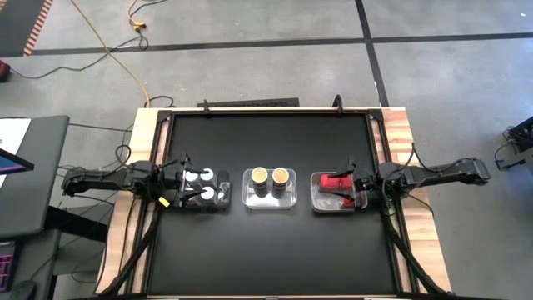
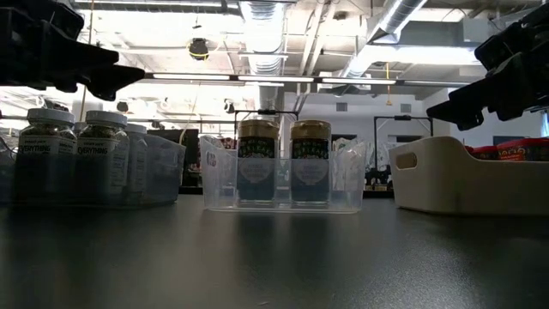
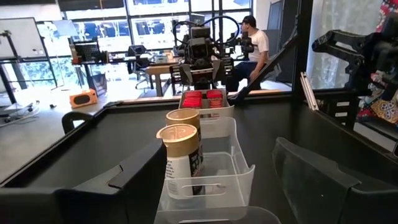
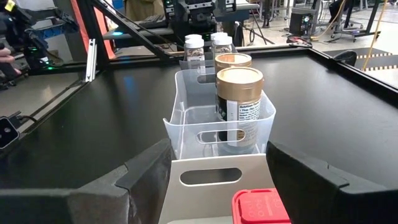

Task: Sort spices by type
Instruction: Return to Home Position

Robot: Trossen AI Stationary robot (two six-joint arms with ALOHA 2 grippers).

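Observation:
Three trays stand in a row across the table's middle. The left tray holds several clear jars with white caps. The middle clear tray holds two jars with tan round tops, standing upright. The right pale tray holds red packets. My left gripper is open and empty above the left tray's left end; its wrist view looks along the row. My right gripper is open and empty above the right tray's right end, over a red packet.
A raised rim runs round the black tabletop. Open black surface lies in front of and behind the row of trays. In the left wrist view a person sits in the room beyond the table.

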